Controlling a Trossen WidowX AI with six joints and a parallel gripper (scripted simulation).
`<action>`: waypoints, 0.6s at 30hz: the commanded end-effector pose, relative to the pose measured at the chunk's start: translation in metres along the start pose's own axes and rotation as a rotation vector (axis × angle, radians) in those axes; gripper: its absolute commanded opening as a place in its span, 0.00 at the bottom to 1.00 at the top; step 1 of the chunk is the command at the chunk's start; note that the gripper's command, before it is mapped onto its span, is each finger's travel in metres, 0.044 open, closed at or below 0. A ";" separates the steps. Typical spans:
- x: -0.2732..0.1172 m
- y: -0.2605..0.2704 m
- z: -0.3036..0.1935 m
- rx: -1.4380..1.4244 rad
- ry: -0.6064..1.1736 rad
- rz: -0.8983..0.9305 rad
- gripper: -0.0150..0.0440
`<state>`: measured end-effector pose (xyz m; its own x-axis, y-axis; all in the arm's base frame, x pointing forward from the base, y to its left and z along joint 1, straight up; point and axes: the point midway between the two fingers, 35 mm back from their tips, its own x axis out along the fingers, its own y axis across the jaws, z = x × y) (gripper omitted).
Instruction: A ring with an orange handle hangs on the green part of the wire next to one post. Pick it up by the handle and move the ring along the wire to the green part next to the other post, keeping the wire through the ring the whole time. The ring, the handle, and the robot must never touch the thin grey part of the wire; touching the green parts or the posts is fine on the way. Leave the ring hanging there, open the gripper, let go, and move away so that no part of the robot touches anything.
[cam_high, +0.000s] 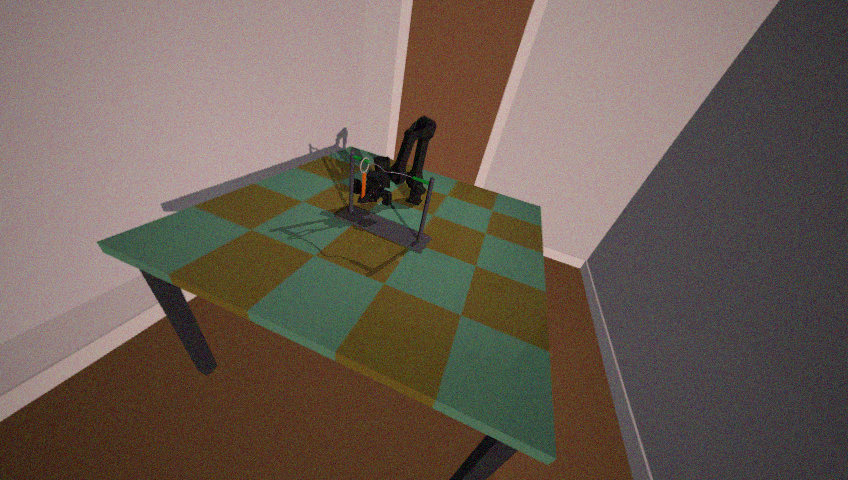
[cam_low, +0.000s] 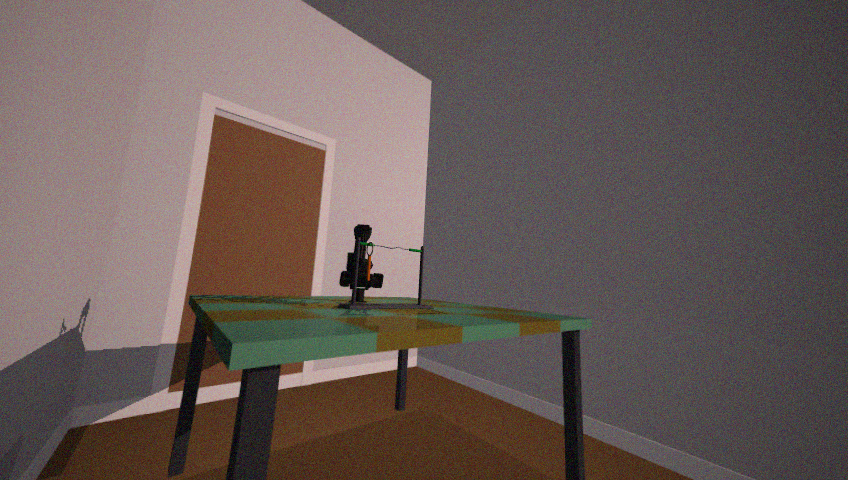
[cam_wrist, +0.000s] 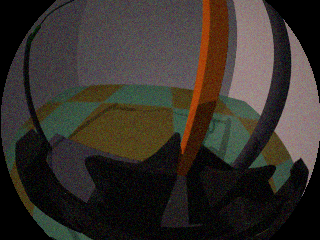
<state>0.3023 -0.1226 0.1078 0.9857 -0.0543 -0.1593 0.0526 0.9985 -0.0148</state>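
The ring (cam_high: 361, 165) (cam_low: 366, 249) hangs around the green wire part (cam_high: 357, 157) (cam_low: 363, 243) beside the left post (cam_high: 351, 190) (cam_wrist: 282, 65). Its orange handle (cam_high: 363, 182) (cam_low: 369, 264) (cam_wrist: 215, 55) points down. My gripper (cam_high: 364, 195) (cam_low: 368, 278) (cam_wrist: 182, 138) is shut on the handle's lower end, with one black finger on each side. The thin grey wire (cam_high: 401, 174) (cam_low: 392, 248) runs to the other green part (cam_high: 422, 180) (cam_low: 415, 250) at the right post (cam_high: 425, 208) (cam_low: 421, 276). The ring is out of the wrist view.
The posts rise from a dark base plate (cam_high: 386, 228) (cam_wrist: 70, 155) on the checkered table (cam_high: 333, 297) (cam_low: 297, 344). The left post stands close to the gripper. The arm (cam_high: 410, 148) reaches in from behind the wire. Walls and a brown door stand behind the table.
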 end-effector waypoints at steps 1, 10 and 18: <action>0.000 0.000 0.000 0.000 0.000 0.000 0.19; 0.000 0.000 0.001 -0.001 0.000 0.000 0.00; -0.002 -0.001 0.012 -0.007 -0.001 -0.002 0.00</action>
<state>0.3008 -0.1218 0.1104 0.9832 -0.0533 -0.1746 0.0534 0.9986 -0.0043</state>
